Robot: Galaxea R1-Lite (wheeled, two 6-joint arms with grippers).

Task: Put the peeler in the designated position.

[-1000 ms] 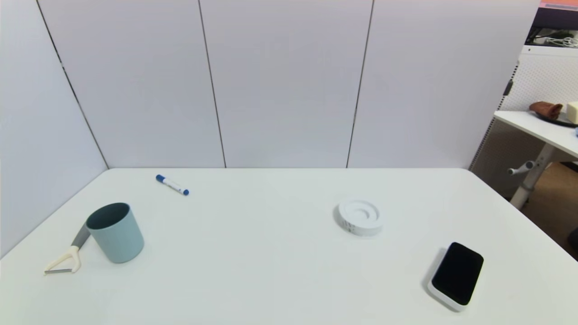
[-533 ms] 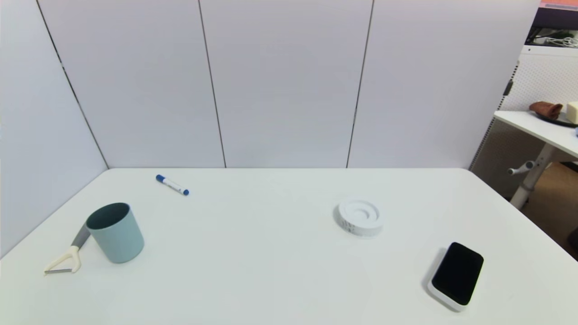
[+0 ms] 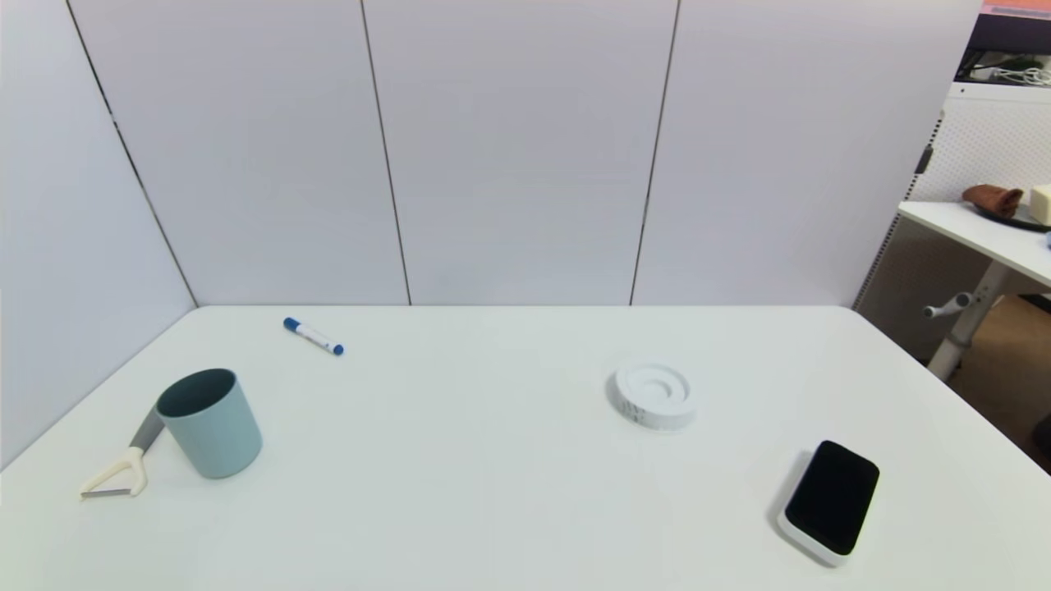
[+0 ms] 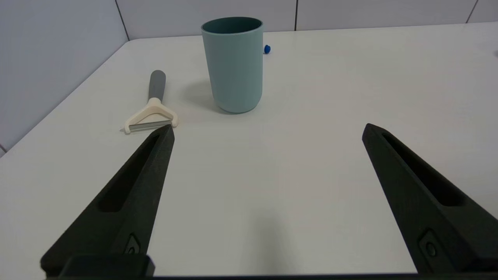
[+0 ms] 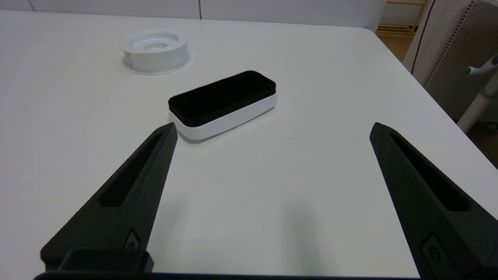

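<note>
The peeler point(image 3: 123, 464) lies flat near the table's left edge, cream forked head toward the front, grey handle running back behind a teal cup point(image 3: 209, 423). In the left wrist view the peeler point(image 4: 151, 107) sits just beyond one fingertip of my left gripper point(image 4: 268, 130), which is open and holds nothing. My right gripper point(image 5: 272, 130) is also open and empty, over the front right of the table. Neither arm shows in the head view. The designated position is plain tabletop with nothing to mark it.
A blue-capped marker point(image 3: 313, 336) lies at the back left. A white ring-shaped disc point(image 3: 654, 396) sits right of centre, and a black-topped white eraser point(image 3: 829, 499) lies at the front right, also close ahead of the right gripper as eraser point(image 5: 222, 103). Wall panels close the back and left.
</note>
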